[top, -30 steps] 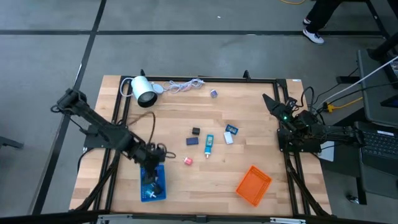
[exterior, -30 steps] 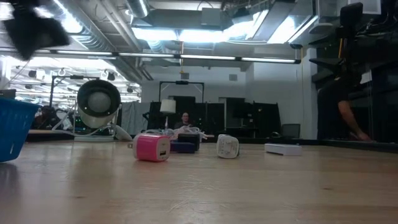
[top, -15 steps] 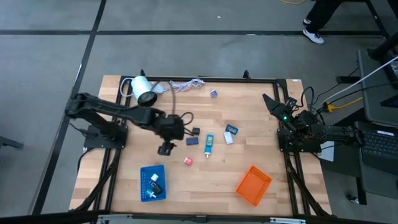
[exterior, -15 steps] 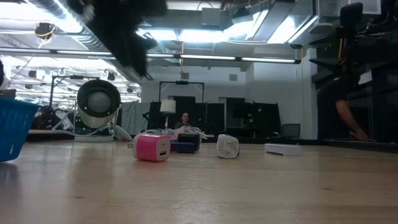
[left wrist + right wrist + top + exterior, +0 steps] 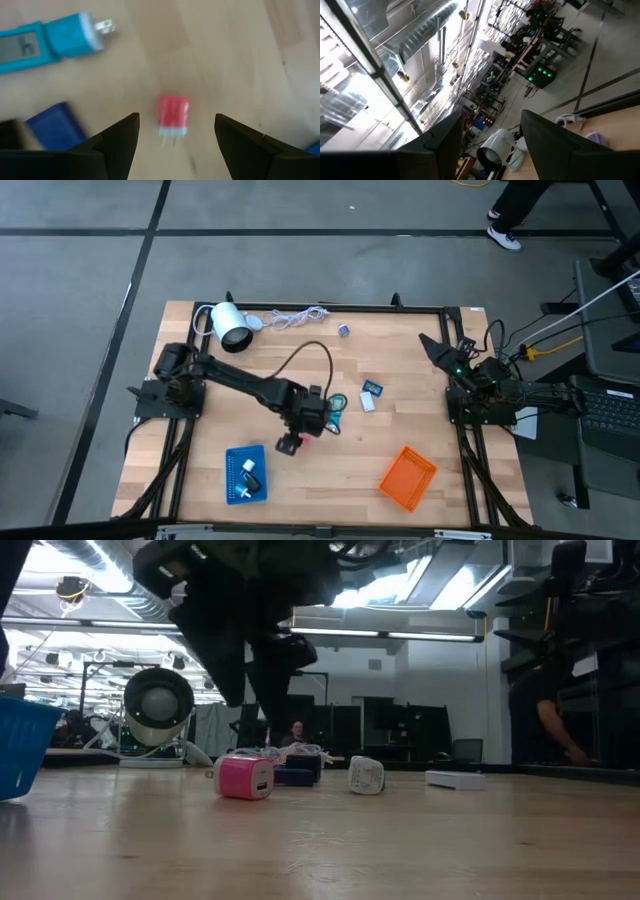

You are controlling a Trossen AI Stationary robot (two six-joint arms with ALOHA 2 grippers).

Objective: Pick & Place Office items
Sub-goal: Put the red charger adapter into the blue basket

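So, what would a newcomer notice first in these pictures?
The left arm reaches to mid-table, its open left hand hovering over the pink-red charger, beside the teal stick. A blue tray sits at the near edge and an orange tray to its right; the right hand waits at the table's right edge.

Left arm outstretched over mid-table, jaws wide apart; right arm folded at the table's right edge.

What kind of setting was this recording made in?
Most likely a robotics lab or workshop in an industrial hall: exposed ceiling ducts, strip lights, and racks of equipment beyond the wooden table, with a person seated at the back.
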